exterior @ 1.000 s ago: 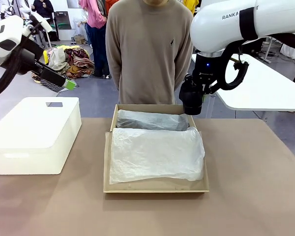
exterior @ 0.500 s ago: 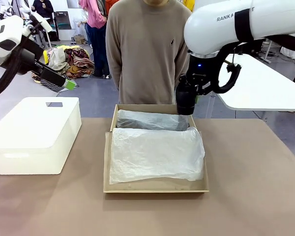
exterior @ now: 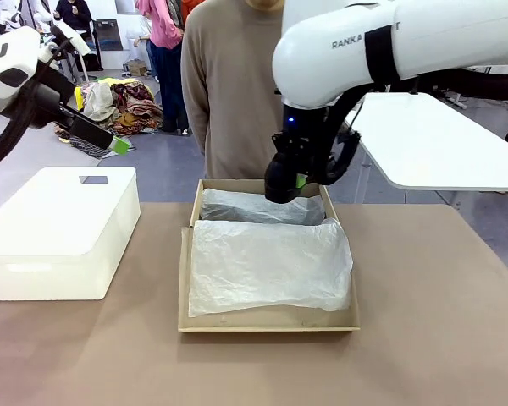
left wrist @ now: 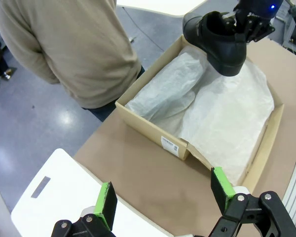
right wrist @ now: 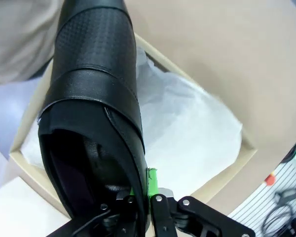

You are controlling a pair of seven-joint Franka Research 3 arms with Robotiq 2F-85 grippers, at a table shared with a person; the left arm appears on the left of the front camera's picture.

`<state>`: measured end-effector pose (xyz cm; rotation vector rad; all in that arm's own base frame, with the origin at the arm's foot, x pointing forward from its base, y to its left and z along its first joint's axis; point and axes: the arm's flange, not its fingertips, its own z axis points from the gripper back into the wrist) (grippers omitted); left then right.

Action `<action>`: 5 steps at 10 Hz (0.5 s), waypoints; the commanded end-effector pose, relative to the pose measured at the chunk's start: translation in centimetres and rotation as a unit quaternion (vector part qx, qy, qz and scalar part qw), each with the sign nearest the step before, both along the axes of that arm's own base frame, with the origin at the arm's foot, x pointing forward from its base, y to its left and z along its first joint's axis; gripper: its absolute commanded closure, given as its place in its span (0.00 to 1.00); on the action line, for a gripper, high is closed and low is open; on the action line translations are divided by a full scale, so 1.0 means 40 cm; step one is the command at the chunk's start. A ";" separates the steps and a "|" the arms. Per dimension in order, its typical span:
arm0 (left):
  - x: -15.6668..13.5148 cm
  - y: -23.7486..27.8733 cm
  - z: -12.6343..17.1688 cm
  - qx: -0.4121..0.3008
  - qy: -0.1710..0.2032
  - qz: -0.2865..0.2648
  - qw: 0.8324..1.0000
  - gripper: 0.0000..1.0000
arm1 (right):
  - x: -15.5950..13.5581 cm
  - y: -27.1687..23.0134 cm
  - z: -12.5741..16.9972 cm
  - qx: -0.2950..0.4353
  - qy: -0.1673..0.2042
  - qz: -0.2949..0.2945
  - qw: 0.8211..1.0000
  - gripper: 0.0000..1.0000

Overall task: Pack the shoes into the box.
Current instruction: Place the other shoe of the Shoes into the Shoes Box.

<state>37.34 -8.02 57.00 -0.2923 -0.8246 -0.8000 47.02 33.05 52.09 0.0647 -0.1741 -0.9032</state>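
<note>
One shoe (exterior: 280,181), glossy black, hangs toe-down from my right gripper (right wrist: 144,191), whose fingers are clamped on its heel edge, just above the far end of the box (exterior: 267,320). That box sits mid-way across the table (exterior: 432,330), lined with white tissue paper (exterior: 271,266), a person (exterior: 233,93) standing behind it. My left gripper (left wrist: 164,195) hovers with fingers spread wide above the white plastic box (exterior: 59,233).
</note>
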 end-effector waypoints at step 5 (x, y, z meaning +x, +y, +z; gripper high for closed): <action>-0.001 0.001 -0.005 -0.007 -0.001 -0.006 1.000 0.00 | 0.017 0.101 -0.005 -0.010 -0.003 -0.033 0.999 1.00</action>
